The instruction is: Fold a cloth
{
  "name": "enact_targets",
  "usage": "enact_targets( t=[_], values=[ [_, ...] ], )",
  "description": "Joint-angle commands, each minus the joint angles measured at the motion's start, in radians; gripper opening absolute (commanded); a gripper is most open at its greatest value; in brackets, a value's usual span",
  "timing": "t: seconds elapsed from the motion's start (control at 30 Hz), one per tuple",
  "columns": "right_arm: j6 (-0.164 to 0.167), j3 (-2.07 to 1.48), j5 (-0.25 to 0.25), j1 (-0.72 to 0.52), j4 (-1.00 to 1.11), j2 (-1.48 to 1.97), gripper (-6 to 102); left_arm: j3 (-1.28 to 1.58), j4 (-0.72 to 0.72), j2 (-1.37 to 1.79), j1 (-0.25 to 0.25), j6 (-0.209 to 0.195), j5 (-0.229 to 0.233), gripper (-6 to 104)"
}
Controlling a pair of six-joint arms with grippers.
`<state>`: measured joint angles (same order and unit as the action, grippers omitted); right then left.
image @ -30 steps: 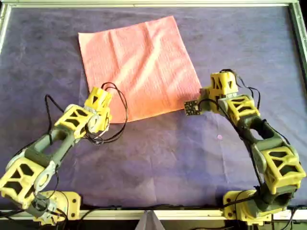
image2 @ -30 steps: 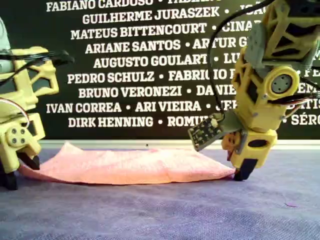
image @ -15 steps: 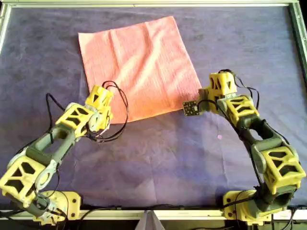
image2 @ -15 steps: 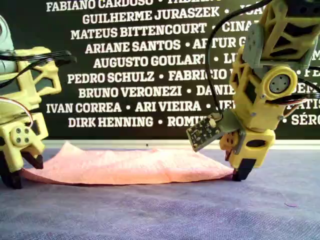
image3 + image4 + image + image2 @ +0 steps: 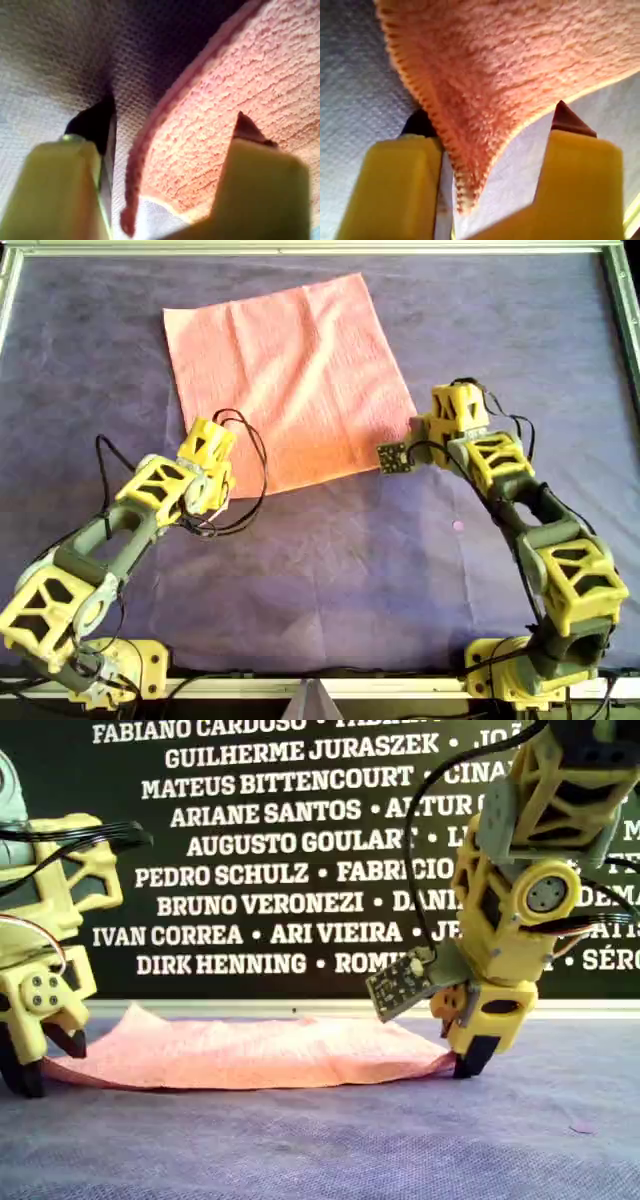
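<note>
Both arms reach down to the table; left gripper [image 5: 170, 165] and right gripper [image 5: 487, 150] stand apart, each straddling a cloth [image 5: 290, 380] corner.

Right gripper [image 5: 492, 150]: yellow jaws spread apart (dark tips), a corner of the cloth [image 5: 510, 65] between them, over grey-purple table covering [image 5: 355, 90].

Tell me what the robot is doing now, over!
Both tools open: left tool and right tool each straddle a cloth corner. Cloth flat, unfolded. Nothing in the way.
</note>
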<state>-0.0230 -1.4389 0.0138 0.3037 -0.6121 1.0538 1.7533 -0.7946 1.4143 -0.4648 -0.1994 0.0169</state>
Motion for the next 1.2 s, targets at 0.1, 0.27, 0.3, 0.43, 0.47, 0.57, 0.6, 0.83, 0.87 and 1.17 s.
enact_targets(
  t=[0.1, 0.27, 0.3, 0.43, 0.47, 0.57, 0.6, 0.83, 0.87, 1.17],
  values=[
    [0.015, 0.043, 0.008, 0.046, 0.018, 0.012, 76, -0.077, 0.018, 0.028, -0.006, 0.003, 0.006, 81],
    [0.015, 0.046, 0.006, 0.049, 0.018, 0.011, 61, -0.092, 0.017, 0.028, -0.006, 0.006, 0.008, 81],
    [0.014, 0.048, 0.006, 0.048, 0.018, 0.011, 56, -0.092, 0.017, 0.028, -0.006, 0.006, 0.008, 79],
    [0.000, 0.051, 0.009, 0.040, 0.034, 0.012, 35, -0.092, 0.017, 0.028, -0.006, -0.005, 0.008, 70],
    [0.000, 0.051, 0.009, 0.041, 0.038, 0.012, 29, -0.092, 0.017, 0.028, -0.006, -0.006, 0.008, 67],
    [-0.002, 0.054, 0.009, 0.048, 0.038, 0.012, 14, -0.092, 0.017, 0.029, -0.006, -0.006, 0.008, 53],
    [-0.002, 0.054, 0.009, 0.048, 0.040, 0.012, 10, -0.092, 0.017, 0.029, -0.006, -0.005, 0.008, 47],
    [0.000, 0.054, 0.009, 0.048, 0.040, 0.011, -2, -0.092, 0.018, 0.029, -0.014, -0.006, -0.012, -5],
    [0.000, 0.052, 0.009, 0.044, 0.038, 0.011, -2, -0.083, 0.017, 0.029, -0.015, -0.006, -0.012, -4],
    [-0.002, 0.025, -0.006, 0.031, 0.018, 0.040, -1, -0.072, 0.012, 0.029, -0.012, 0.011, -0.011, 4]
  ],
)
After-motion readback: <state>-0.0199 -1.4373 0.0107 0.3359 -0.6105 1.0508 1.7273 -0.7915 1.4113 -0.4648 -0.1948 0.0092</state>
